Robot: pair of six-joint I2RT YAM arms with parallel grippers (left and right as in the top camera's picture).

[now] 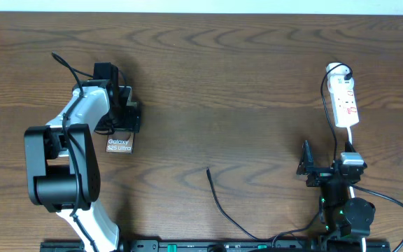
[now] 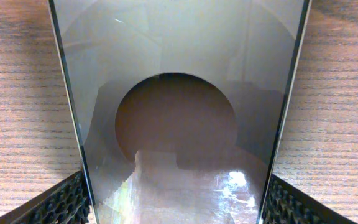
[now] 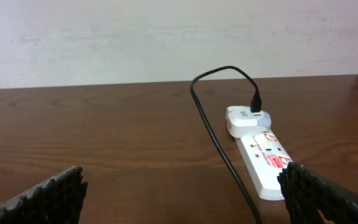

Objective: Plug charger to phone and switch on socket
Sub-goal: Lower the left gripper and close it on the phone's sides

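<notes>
The phone lies flat on the table at the left, its "Galaxy" lettering showing below my left gripper. From the left wrist, its glossy face fills the space between my pads, which press against its two long edges. The socket is a white strip at the far right with red marks and a black plug in its far end. My right gripper hovers open just short of the socket, nothing between its fingers. The charger cable lies loose mid-table, its tip free.
A black cable loops from the white adapter at the strip's far end and runs back along the strip's left side toward the right arm. A pale wall stands behind the table's far edge.
</notes>
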